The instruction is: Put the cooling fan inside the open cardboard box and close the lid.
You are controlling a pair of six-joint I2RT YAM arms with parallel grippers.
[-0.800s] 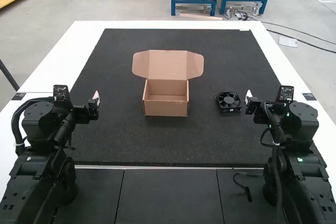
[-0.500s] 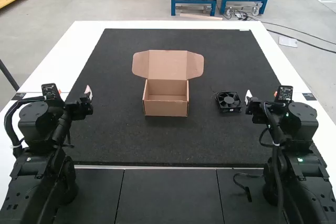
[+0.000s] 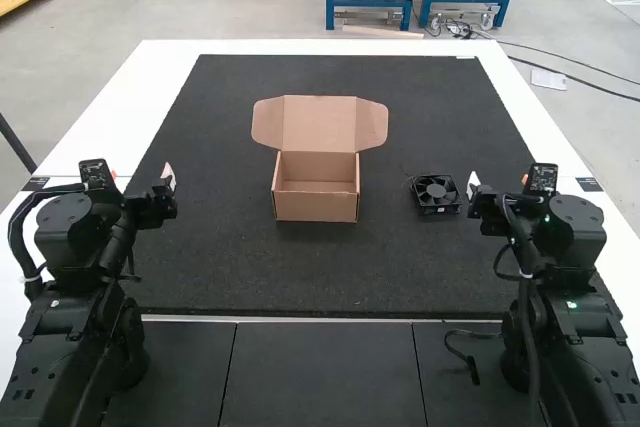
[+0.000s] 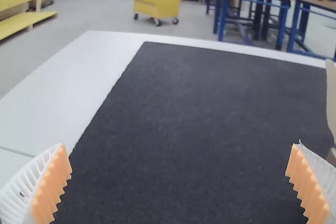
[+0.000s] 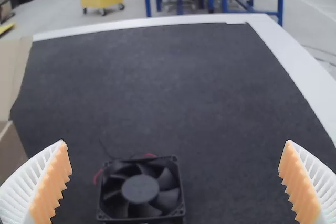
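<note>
Cardboard box [image 3: 316,185]: stands upright near the middle of the black mat [image 3: 230,247]; top open, front wall facing the arms.
Lid [image 3: 318,125]: hinged to the box's far wall; standing up and leaning back behind the box; its two small side flaps spread outward.
Cooling fan [image 3: 437,193]: black, square, lying flat on the mat to the right of the box; near it but apart; a thin lead, red as far as can be made out, curls at its edge.
Right gripper [image 3: 472,197]: right of the box, just past the fan; white ribbed fingers [image 5: 44,187] with orange pads spread wide; holding nothing; the fan lies just ahead, untouched.
Left gripper [image 3: 163,192]: well to the left of the box, above the mat's left margin; fingers [image 4: 47,187] spread wide over bare mat; holding nothing.
Table [image 3: 110,117]: white; it borders the mat on which the box stands.
</note>
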